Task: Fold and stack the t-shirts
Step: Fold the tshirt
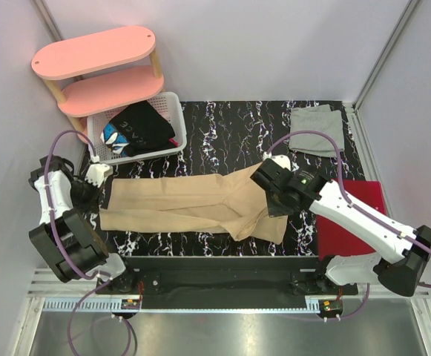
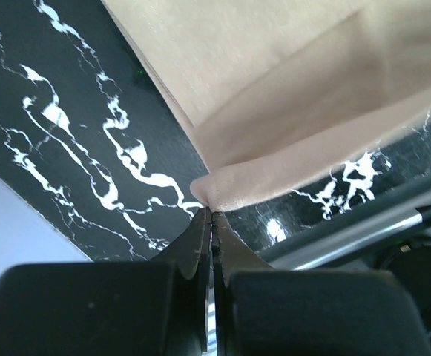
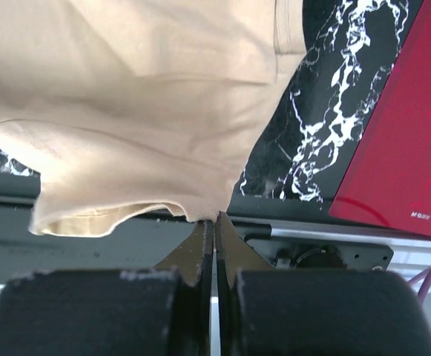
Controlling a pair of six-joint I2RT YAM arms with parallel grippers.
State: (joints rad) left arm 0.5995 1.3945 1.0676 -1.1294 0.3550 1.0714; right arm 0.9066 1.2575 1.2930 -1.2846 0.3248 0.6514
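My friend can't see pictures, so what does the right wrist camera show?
The right arm's two fingers are shut together, pinching the edge of a pair of tan trousers. Beyond it lie the black marbled table and, at the right, a flat red folder.

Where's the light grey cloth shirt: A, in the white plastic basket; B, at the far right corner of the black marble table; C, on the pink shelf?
B: the light grey cloth shirt lies flat on the black marble table at its far right corner.
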